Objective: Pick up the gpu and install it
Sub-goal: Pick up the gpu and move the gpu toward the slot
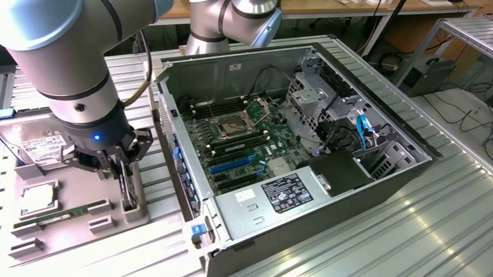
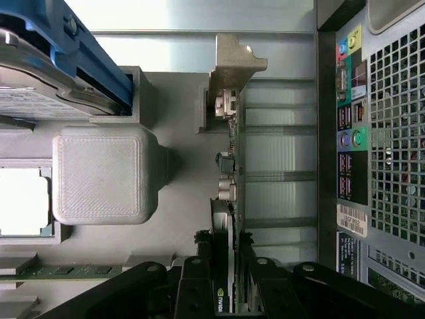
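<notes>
1. The tool (image 1: 123, 173) clamps its fingers on both faces of the gpu (image 1: 129, 195). The card stands on edge at the side of the grey tray (image 1: 77, 236) nearest the open computer case (image 1: 339, 219).
2. In the wrist view the card is seen edge-on, bracket (image 2: 232, 70) foremost. Its faces are hidden, and it still rests in the tray.
3. Tray and case sit on a ribbed metal table (image 1: 400, 231); cables (image 1: 454, 107) lie beyond.

The thin dark gpu (image 2: 226, 216) stands on edge, pinched by the hand (image 2: 227, 269).
</notes>
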{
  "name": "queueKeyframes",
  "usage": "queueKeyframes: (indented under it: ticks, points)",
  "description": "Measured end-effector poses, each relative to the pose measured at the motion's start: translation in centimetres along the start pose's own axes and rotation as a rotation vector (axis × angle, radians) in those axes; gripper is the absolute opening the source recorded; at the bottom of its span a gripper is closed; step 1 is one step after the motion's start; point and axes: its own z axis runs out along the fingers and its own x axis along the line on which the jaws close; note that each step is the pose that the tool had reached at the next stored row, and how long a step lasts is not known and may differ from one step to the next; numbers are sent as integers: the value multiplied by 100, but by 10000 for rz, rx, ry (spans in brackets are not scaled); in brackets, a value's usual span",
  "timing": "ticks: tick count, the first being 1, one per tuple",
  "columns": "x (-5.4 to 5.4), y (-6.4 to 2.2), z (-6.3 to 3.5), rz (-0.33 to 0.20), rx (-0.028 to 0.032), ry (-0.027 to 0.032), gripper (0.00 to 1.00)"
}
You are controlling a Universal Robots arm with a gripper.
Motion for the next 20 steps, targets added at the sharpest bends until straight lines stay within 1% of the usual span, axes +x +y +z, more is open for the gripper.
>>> queueKeyframes:
  ticks: [5,9,11,12,20]
  points:
    - [-28,4,-73,-50,-32,47,26]
    - [-44,10,-183,-97,-46,69,26]
    - [-49,13,-259,-122,-51,75,26]
    - [-55,17,-337,-141,-56,79,26]
    - [-92,23,-720,-223,-86,112,26]
